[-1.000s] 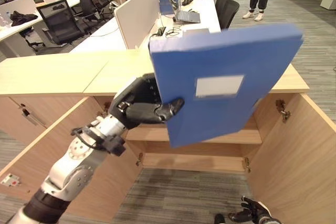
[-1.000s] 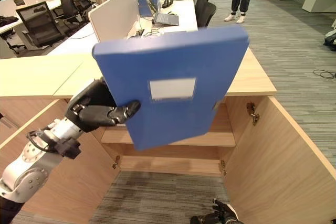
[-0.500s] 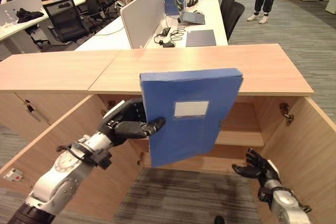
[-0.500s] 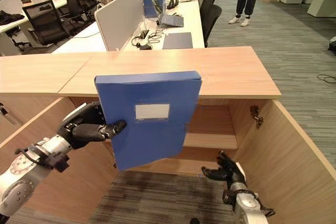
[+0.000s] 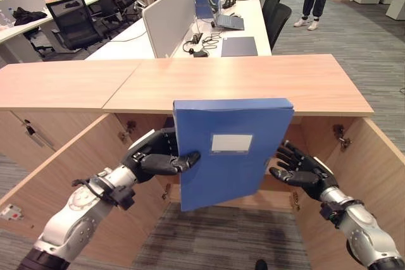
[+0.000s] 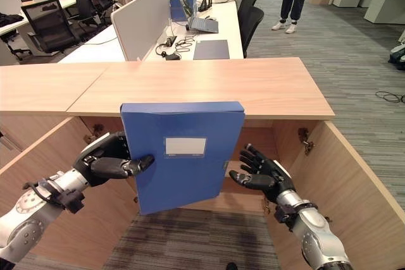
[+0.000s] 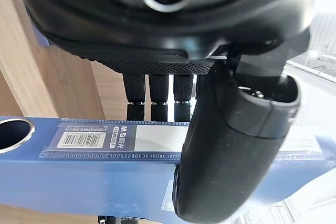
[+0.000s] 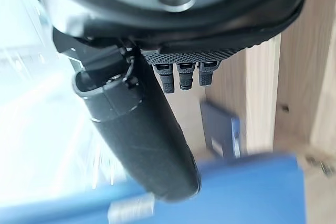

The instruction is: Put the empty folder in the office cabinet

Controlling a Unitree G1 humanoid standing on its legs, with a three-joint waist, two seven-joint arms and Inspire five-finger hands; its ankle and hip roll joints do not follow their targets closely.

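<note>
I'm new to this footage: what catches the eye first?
A big blue folder held upright before the open wooden cabinet, gripped at its edge by the left hand. The right hand hovers open beside its other edge.

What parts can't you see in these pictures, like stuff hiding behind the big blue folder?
- Cabinet inside: the blue folder covers most of its shelf in both eye views.
- Left hand: its fingers go behind the folder.
- Whether the folder is empty: it is closed.
- Right hand: open beside the folder; contact cannot be told.
</note>
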